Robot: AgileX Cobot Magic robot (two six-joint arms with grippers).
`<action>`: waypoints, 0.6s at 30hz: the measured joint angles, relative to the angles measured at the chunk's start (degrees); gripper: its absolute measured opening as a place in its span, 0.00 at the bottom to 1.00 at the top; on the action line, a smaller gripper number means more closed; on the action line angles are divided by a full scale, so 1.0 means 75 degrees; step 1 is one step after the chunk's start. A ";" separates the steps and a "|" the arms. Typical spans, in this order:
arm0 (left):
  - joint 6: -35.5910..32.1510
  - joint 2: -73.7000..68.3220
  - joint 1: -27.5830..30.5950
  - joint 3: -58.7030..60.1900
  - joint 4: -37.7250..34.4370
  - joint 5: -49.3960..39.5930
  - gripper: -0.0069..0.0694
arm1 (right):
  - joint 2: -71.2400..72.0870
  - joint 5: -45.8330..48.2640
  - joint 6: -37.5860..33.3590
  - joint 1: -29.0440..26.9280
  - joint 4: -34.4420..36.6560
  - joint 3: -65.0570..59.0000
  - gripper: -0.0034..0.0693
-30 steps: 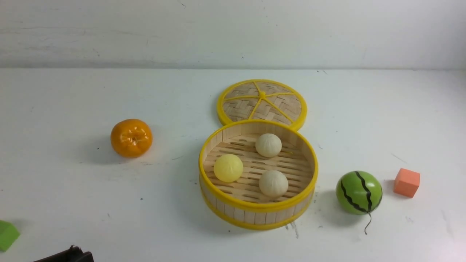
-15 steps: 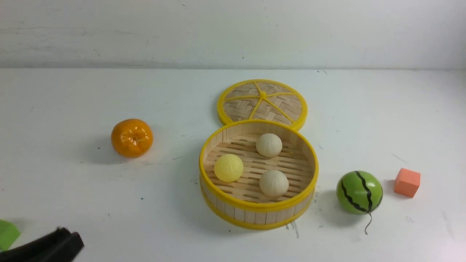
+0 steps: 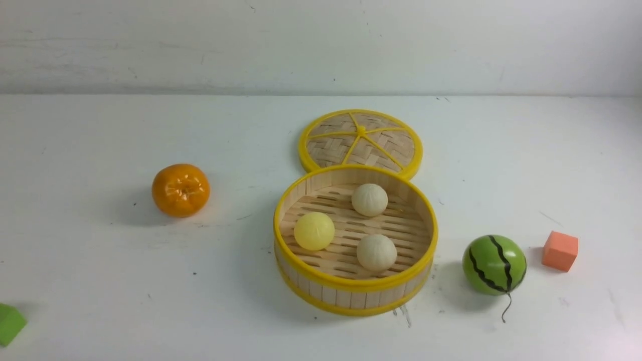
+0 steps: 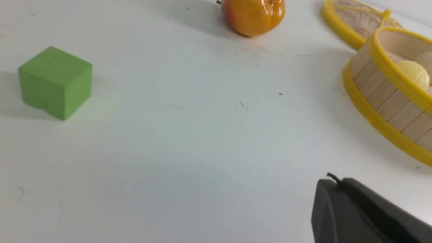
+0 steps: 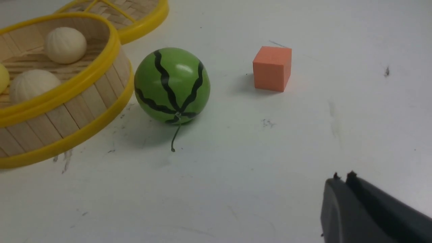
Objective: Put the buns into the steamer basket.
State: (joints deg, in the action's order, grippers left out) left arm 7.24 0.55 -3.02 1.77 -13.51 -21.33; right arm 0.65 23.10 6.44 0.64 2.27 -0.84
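On scuffed white table (image 3: 100,281) w/ white wall (image 3: 321,45) behind: steamer basket (image 3: 351,293).

The round, shallow bamboo steamer basket (image 3: 355,293), with a slatted floor, an upright wall of wooden strips and yellow plastic rims, stands upright and open, well apart from both grippers and ahead of them, between the two. All three small, smooth, dome-shaped buns rest on its floor, apart from one another. The pale yellow bun (image 3: 314,230) lies on the side nearest the left gripper. One cream-white bun (image 3: 369,199) sits toward the far wall; the other cream-white bun (image 3: 376,252) sits nearer the front wall.
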 joint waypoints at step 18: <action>0.0015 0.0006 0.0017 0.0000 -0.0015 0.0000 0.07 | 0.0000 -0.0006 0.0000 0.0000 0.0000 -0.0002 0.11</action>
State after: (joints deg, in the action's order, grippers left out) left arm 7.36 0.59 -2.89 1.77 -13.62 -21.33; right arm 0.65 23.05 6.44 0.64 2.27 -0.86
